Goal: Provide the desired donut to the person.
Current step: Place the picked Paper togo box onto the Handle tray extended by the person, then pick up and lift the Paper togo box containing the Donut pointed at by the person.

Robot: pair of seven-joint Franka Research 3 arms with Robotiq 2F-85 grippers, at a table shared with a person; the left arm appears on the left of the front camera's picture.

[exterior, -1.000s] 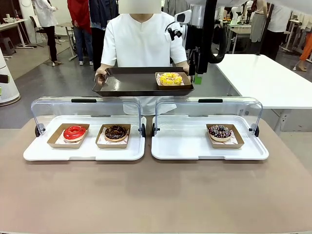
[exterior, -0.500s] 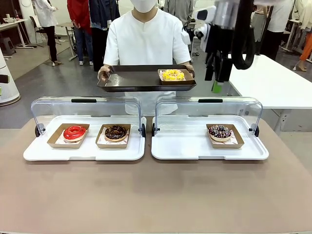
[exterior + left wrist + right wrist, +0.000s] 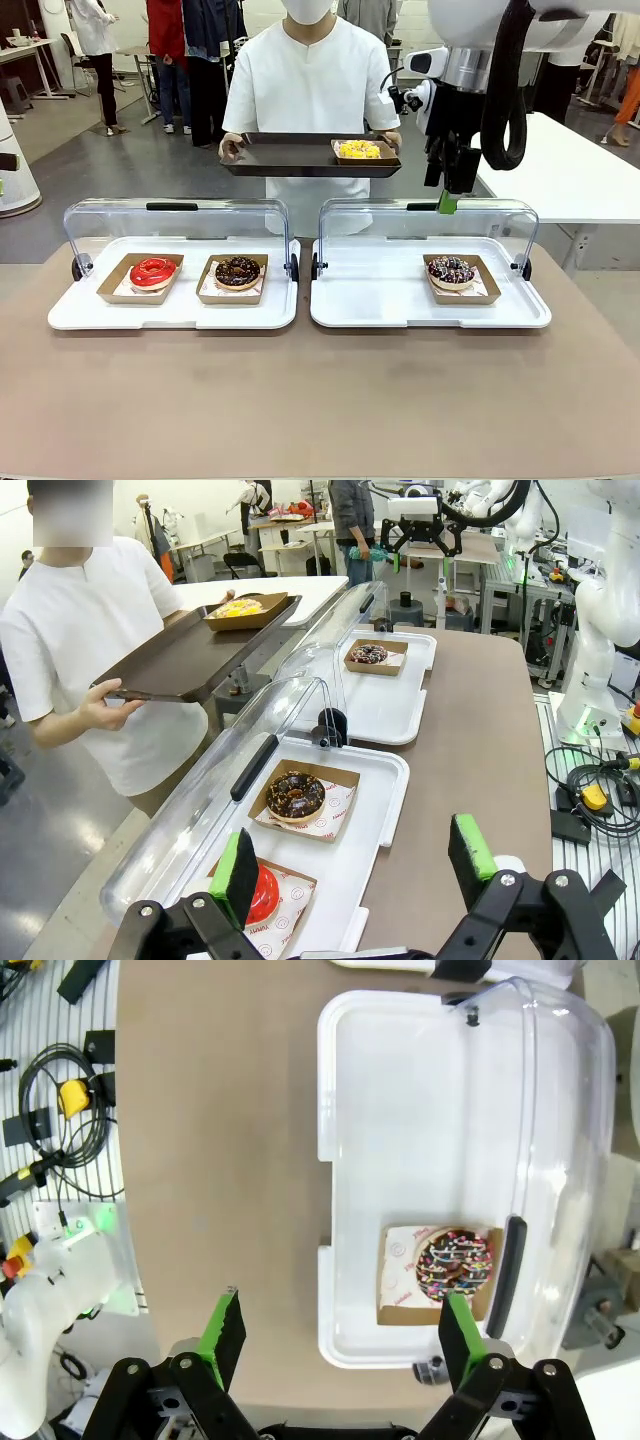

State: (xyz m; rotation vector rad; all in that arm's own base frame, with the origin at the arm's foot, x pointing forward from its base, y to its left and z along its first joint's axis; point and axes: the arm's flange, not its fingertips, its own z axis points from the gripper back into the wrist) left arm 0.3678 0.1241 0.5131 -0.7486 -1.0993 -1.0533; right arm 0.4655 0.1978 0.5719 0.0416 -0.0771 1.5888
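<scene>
While the person (image 3: pixel 310 80) stands across the tabletop (image 3: pixel 320 400) holding a dark serving tray (image 3: pixel 290 155) by its ends, a yellow-topped donut (image 3: pixel 358 149) in its card box sits at one end of that tray, beside the right arm. The uneven load could tip the tray if either hand slackens. The right claw (image 3: pixel 447 200) hangs with its jaws apart just above the raised clear lid (image 3: pixel 500 225) of the right case. A careless drop from there could strike the lid or its dark handle, or knock it down over the sprinkled donut (image 3: pixel 451 269). That arm's looped cable also hangs near the tray's corner and might snag it. The left claw (image 3: pixel 355 850), jaws likewise apart and holding nothing, is held off to the left of the left case, where the red donut (image 3: pixel 153 271) and the chocolate donut (image 3: pixel 237 270) lie. Nothing here marks which donut is wanted, so a wrong pick is possible. As for writing, the paper liners seem to carry a small round printed mark, too small to read, and no brand name shows.
</scene>
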